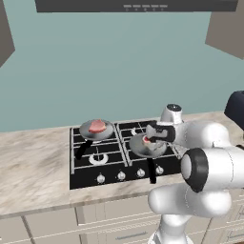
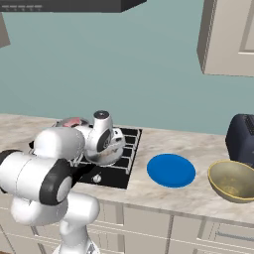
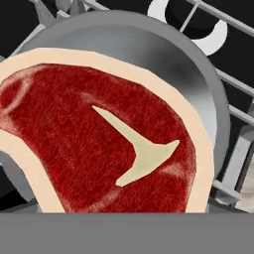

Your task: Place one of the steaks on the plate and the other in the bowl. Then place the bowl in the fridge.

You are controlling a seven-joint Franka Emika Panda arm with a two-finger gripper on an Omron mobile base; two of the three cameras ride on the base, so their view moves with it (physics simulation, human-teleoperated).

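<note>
I have the claw at the deep-red, fat-rimmed steak (image 3: 99, 144), over the grey frying pan (image 1: 147, 147) on the black stovetop (image 1: 102, 159), its spread unclear, the steak's long axis crossing the hand view.

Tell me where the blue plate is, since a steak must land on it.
The plate lies on the counter in the right base view, between the stove on its left and the bowl on its right.
</note>
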